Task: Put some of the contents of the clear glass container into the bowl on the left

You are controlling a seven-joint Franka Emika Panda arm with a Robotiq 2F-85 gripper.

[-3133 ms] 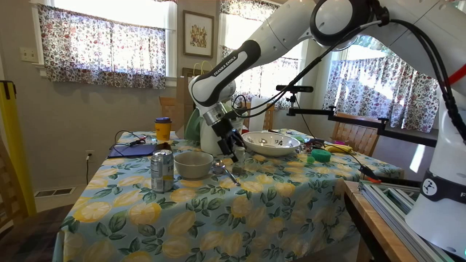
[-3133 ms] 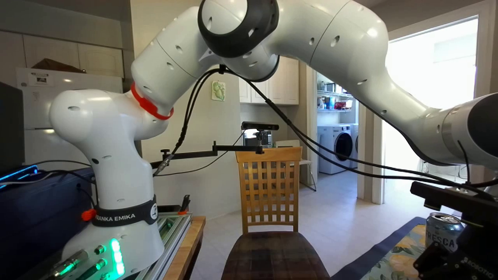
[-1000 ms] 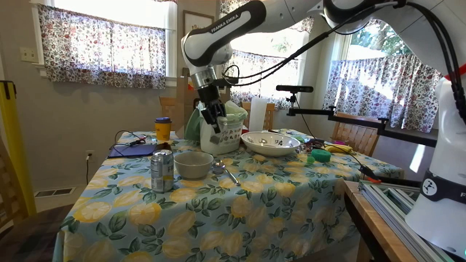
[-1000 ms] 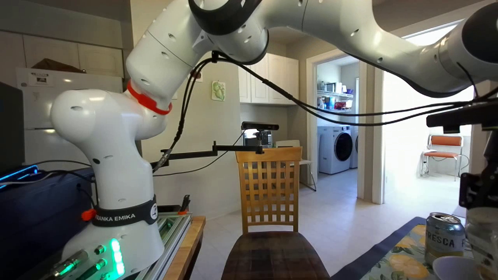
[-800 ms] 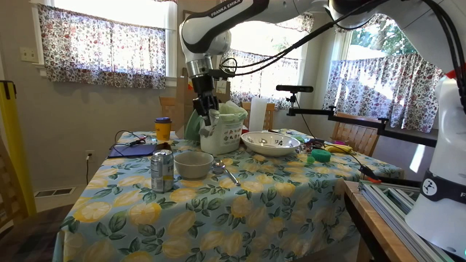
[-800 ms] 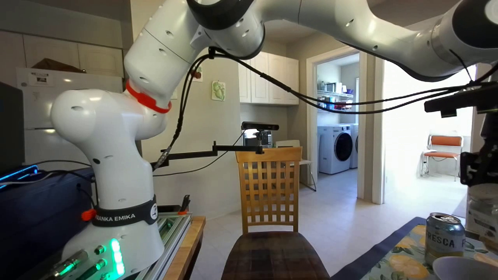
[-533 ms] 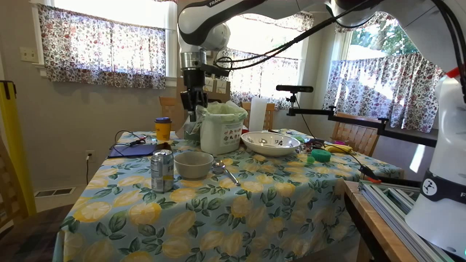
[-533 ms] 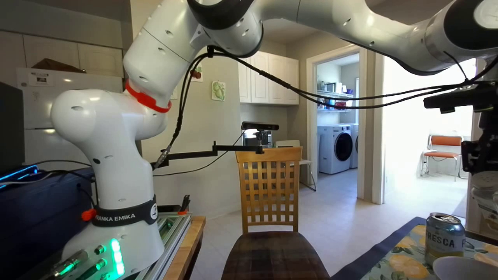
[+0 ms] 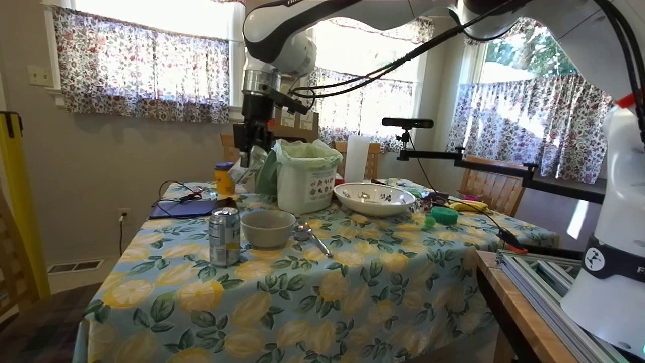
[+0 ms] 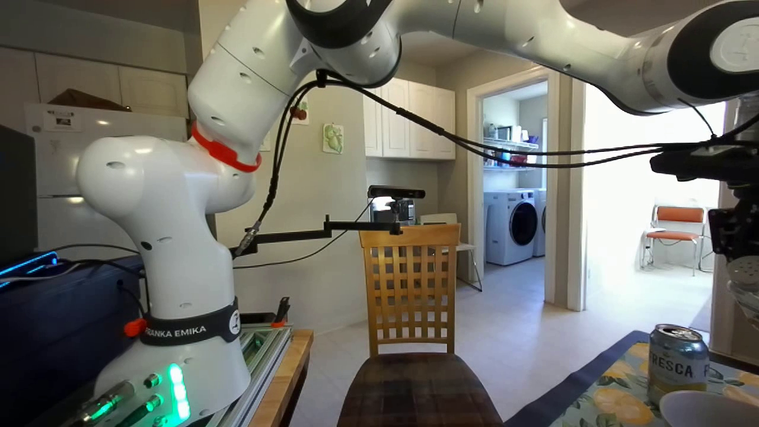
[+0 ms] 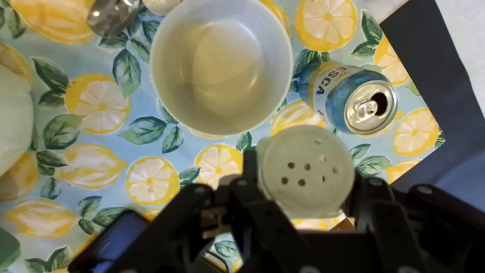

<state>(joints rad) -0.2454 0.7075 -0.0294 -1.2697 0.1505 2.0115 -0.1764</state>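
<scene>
End effector (image 11: pixel 302 172) clasping the jar (image 9: pixel 247 174) above the tabletop (image 9: pixel 169 254), with one finger (image 11: pixel 250 167) on either side, close to the perforated lid (image 11: pixel 308 163). In the wrist view the lid is seen face-on, several of its holes dark; it appears just beside the rim of the bowl (image 11: pixel 221 125) and near the can (image 11: pixel 348 100). In an exterior view the jar is tilted and appears just left of a green panel (image 9: pixel 267 174), itself beside the bin (image 9: pixel 297 186); what the jar contains is too small to tell. In an exterior view the jar (image 10: pixel 748 299) is partly cut off at the right edge, with the lid uppermost.

The bowl, round and grey, stands on the tabletop between the can and the spoon (image 9: pixel 321 245). The can is upright, blue and silver, with the letters RESCA legible and its dark opening visible from above. The spoon lies with its head near the bowl and its handle pointing away from it. Farther back stand the bin, white with a pale green liner (image 9: pixel 302 149), and, just beside it, a wide dish (image 9: pixel 373 207), patterned in dark print. A cup (image 9: pixel 225 181), yellow with a blue top, stands behind the can in an exterior view. A chair (image 10: pixel 409 284) with a lattice back and, deeper in the room, a washer (image 10: pixel 510 228) appear in an exterior view.
</scene>
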